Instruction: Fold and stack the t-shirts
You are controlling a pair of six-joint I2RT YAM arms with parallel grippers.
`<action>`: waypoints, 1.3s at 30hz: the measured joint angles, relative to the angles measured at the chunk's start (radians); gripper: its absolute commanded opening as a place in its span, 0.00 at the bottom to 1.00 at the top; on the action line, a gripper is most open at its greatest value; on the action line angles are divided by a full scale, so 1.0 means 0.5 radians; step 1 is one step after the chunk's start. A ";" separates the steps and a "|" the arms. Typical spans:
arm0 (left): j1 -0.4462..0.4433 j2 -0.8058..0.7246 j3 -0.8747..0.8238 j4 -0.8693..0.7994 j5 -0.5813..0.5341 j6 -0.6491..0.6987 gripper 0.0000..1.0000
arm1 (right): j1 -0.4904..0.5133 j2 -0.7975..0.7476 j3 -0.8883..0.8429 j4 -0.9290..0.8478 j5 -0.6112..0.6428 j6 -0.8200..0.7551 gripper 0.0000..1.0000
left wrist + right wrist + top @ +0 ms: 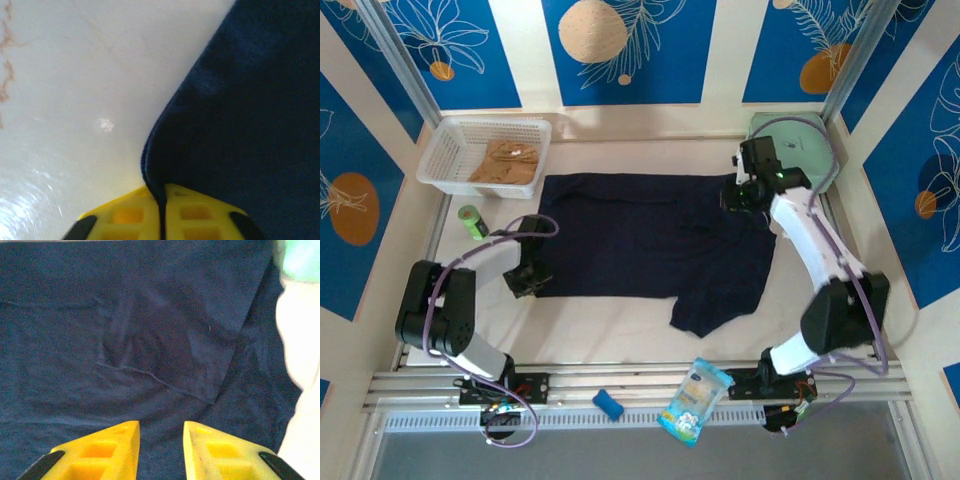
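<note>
Two t-shirts are being counted on the desk (610, 330). At 10 o'clock, one white mesh basket (448, 160) is being filled by the tan t-shirt (508, 162), which is lying crumpled inside it. Just below the basket, at 9 o'clock, one small green cylinder (472, 221) is being shown on the bare desk, apart from the cloth.

The left claw (532, 283) is being held low at the 8 o'clock corner of the navy t-shirt (650, 245). In the left wrist view its two yellow fingers (192, 210) are being pressed together on the shirt's hemmed edge, with only that thin edge of cloth between them.

The navy t-shirt is being spread flat across the centre of the desk, with one part reaching toward 5 o'clock. At 6 o'clock, on the near rails, one small blue object (609, 404) and one snack packet (695, 402) are being shown near each other, not touching.

The right claw (735, 197) is being held over the shirt's 2 o'clock corner. In the right wrist view its two fingers (215, 450) are being held a narrow gap apart, with nothing between them and wrinkled navy cloth beneath. At 2 o'clock, one mint-green case (800, 150) is being shown just beside the shirt.
</note>
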 measured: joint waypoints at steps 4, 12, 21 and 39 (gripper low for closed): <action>0.003 0.072 0.079 -0.079 0.009 0.052 0.00 | 0.031 -0.498 -0.137 0.179 -0.072 -0.100 0.60; 0.017 0.083 0.105 -0.105 0.058 0.104 0.00 | 0.452 -0.849 -0.272 0.016 -0.068 -0.806 0.65; 0.016 0.023 0.107 0.298 0.233 0.184 0.00 | 1.030 -0.818 -1.046 -0.418 0.494 -1.631 0.75; 0.016 -0.156 0.071 0.534 0.351 0.264 0.00 | 1.164 -0.137 -1.421 -0.106 0.732 -1.947 0.56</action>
